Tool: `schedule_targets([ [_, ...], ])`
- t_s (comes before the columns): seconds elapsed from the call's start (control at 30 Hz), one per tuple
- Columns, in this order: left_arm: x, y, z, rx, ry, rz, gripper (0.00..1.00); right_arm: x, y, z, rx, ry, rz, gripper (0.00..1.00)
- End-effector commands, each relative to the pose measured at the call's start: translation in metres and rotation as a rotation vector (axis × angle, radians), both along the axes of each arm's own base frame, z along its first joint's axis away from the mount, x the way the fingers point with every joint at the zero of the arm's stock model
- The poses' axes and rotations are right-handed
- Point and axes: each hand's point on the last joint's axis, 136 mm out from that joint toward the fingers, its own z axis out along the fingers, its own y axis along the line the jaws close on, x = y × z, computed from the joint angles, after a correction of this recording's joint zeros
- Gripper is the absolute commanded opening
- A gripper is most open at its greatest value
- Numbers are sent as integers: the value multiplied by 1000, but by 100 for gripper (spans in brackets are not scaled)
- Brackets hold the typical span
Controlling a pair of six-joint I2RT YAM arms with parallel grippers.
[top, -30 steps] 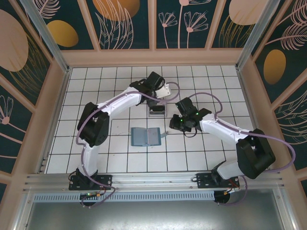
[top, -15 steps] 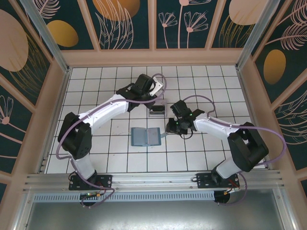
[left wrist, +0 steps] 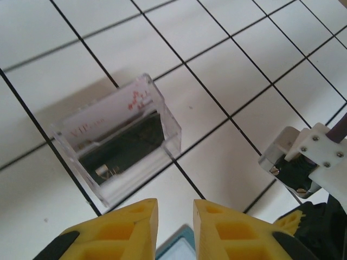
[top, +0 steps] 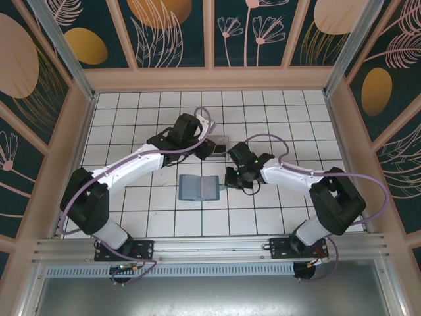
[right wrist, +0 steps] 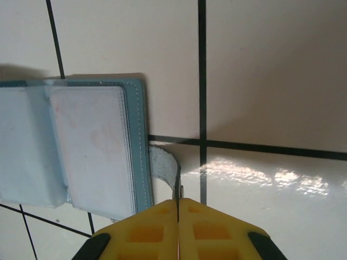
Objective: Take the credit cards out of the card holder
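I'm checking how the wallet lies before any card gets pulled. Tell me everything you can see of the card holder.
The card holder lies opened flat on the white tiled table. It is teal-blue with a stitched edge. Inside, clear sleeves cover a pale whitish card. A short grey tab sticks out from the edge toward the right arm, and the right gripper is shut on that tab's end.

The left arm [top: 131, 161] and right arm [top: 289, 178] are shelled in white, jointed in black, strung with lilac cables [top: 266, 135]; fingers [left wrist: 116, 230] are moulded in yellow.
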Motion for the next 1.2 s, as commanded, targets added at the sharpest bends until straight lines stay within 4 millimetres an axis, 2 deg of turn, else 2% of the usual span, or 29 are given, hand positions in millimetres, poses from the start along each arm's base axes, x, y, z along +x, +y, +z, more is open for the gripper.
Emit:
schedule_targets([
  [0.0, -9, -4, 11, -94, 37, 23, 27, -8, 0, -4, -12, 10, -18, 7],
  [0.13, -14, -4, 2, -142, 111, 69, 28, -15, 2, -4, -16, 12, -19, 6],
  [0.37, -26, -2, -22, -194, 328, 228, 28, -8, -4, 8, -22, -31, -54, 16],
  [0.6, -58, -16, -48, -169, 445, 203, 29, -2, -6, 10, -15, -47, -69, 23],
  [0.77, -78, -22, -66, -144, 506, 184, 28, -1, -6, 8, -13, -45, -70, 24],
  [0.87, -94, -20, -86, -111, 561, 178, 27, -1, -7, 7, -8, -44, -69, 25],
  [1.17, -106, -13, -113, -46, 613, 198, 22, -1, -3, 2, 11, -33, -63, 25],
])
